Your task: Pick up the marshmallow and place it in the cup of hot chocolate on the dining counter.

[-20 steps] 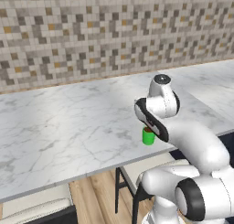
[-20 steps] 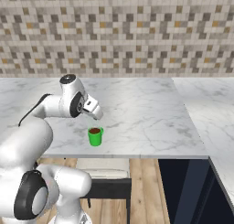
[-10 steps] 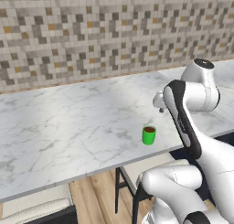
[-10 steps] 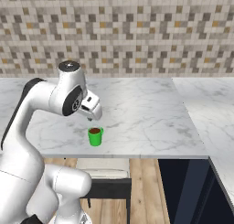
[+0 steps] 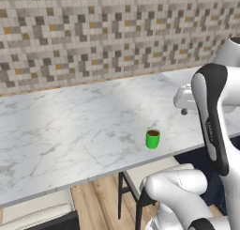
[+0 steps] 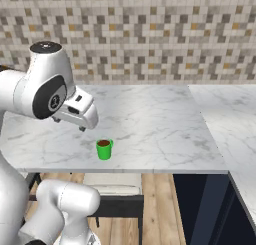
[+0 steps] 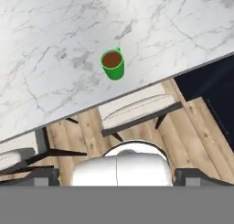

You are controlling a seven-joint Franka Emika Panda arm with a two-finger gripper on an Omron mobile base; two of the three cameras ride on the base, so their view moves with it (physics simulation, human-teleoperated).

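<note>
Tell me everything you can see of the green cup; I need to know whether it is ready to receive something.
The cup of hot chocolate is a small, bright green cylinder with a small handle, looking smooth and plastic-like. It stands upright with its mouth open, filled near the rim with dark brown liquid; nothing floats on the surface. It rests on the dining counter, close to the front edge, above a pale-seated stool. Nothing but the counter touches it.

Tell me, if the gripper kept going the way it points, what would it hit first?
Probably the dining counter near the cup of hot chocolate, or the cup itself; depth is unclear.
</note>
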